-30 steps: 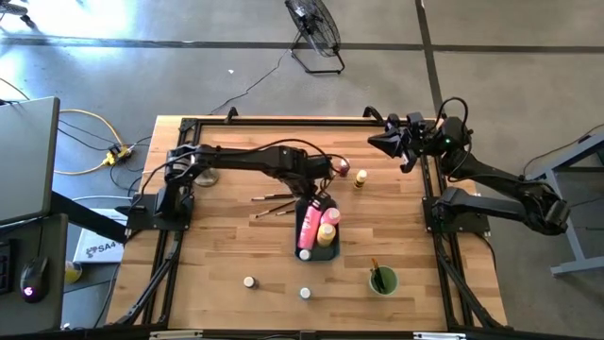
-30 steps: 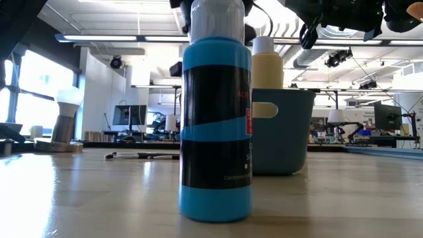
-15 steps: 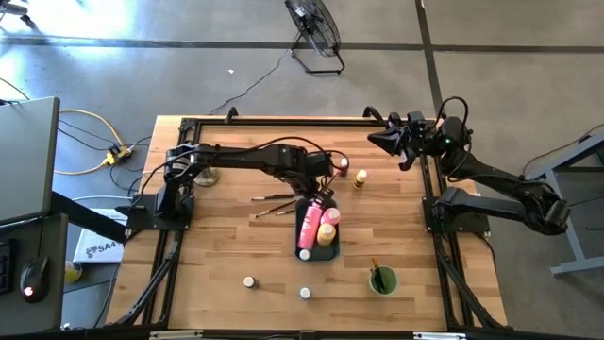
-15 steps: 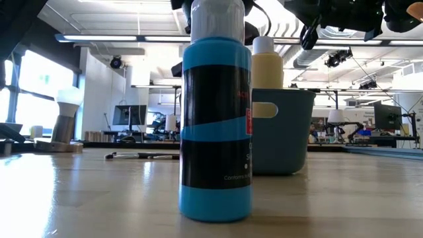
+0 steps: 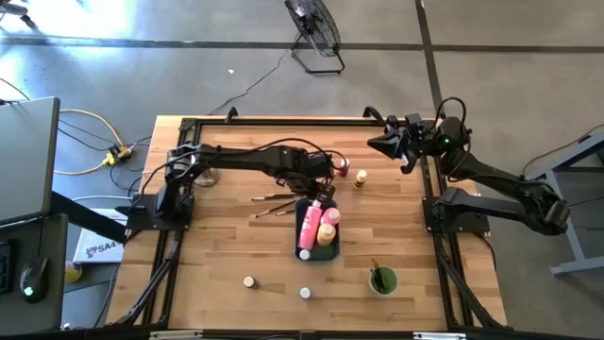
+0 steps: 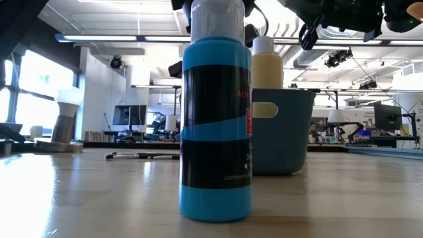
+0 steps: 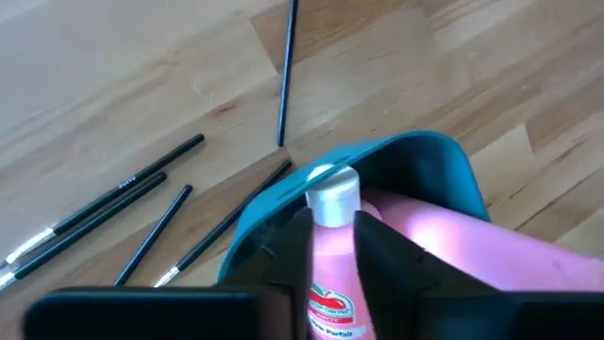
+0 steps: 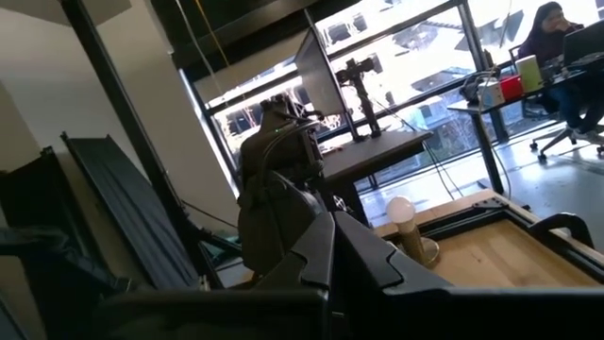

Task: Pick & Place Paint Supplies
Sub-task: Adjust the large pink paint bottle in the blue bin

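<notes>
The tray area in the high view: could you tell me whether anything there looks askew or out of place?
Nothing spilled or damaged. The paintbrushes lie scattered at mixed angles beside the tray, and one pink bottle lies tilted across its rim between the left gripper's fingers.

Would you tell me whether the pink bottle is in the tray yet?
Yes: the pink bottle lies inside the blue-grey tray, with the left gripper around it.

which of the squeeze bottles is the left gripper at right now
The pink squeeze bottle in the blue-grey tray: its white cap sits between the left gripper's fingers. The yellow bottle lies beside it in the tray, untouched.
</notes>
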